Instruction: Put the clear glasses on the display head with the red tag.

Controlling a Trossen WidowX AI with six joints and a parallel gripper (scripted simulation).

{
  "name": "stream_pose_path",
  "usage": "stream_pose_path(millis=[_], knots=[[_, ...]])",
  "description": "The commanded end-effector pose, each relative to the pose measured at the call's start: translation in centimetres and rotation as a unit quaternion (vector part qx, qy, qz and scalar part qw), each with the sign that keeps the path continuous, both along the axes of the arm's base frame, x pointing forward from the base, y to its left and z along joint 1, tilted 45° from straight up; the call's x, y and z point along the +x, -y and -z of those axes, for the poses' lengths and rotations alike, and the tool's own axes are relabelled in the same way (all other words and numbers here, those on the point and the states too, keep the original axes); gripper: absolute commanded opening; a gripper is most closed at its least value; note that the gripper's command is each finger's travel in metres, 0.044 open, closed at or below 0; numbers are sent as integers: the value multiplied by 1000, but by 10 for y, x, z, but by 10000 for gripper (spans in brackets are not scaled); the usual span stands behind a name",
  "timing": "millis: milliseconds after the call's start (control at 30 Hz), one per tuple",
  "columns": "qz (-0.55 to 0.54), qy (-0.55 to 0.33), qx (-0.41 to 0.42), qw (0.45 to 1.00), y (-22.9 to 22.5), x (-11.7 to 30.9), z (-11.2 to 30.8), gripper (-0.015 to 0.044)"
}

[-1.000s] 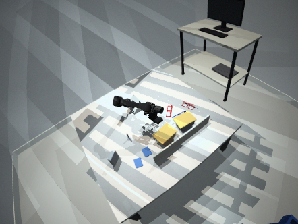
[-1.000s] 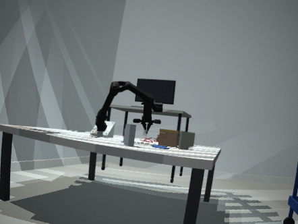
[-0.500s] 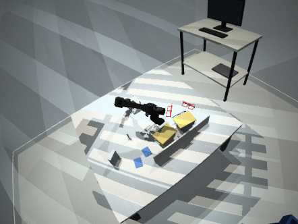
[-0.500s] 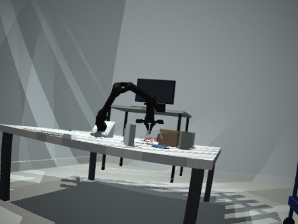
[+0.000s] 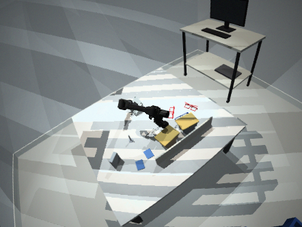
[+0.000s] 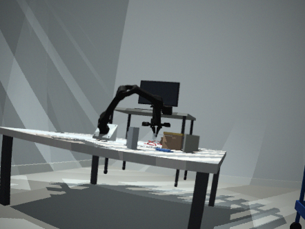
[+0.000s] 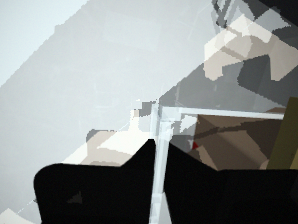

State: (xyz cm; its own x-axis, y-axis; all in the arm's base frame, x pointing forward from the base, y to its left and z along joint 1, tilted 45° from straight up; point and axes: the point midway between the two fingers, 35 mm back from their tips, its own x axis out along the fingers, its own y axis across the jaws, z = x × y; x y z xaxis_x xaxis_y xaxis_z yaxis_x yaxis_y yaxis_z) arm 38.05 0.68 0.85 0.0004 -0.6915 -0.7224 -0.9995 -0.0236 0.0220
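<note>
My gripper [image 6: 156,135] [image 7: 155,144] is shut on the clear glasses [image 7: 225,112]; a pale strip of the frame runs up between the fingertips and a thin bar reaches right from its top. The fingers point down beside the near display head, a brown block with a yellow top [image 5: 167,136] [image 6: 172,141]. In the wrist view the bar passes across a brown head [image 7: 235,145] with a small red tag [image 7: 195,146]. The other head [image 5: 186,121] stands beyond it in the top view. The fingertips are hidden in that view, and whether glasses and head touch cannot be told.
A long grey wall [image 5: 184,143] [image 6: 191,143] stands beside the heads. Two red glasses-like frames [image 5: 171,112] [image 5: 191,107] lie past them. A blue outline [image 5: 182,116] is at the far head. Two blue squares [image 5: 148,153] [image 5: 140,165] and a grey block [image 5: 116,161] [image 6: 132,138] are nearer.
</note>
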Motion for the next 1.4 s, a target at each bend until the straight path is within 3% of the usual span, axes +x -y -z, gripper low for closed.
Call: stream_pose_path(millis=[0,1367], knots=[[-3,1,-2,1000,0,8,-1,0],[-1,1,-2,1000,2,34,1,0]])
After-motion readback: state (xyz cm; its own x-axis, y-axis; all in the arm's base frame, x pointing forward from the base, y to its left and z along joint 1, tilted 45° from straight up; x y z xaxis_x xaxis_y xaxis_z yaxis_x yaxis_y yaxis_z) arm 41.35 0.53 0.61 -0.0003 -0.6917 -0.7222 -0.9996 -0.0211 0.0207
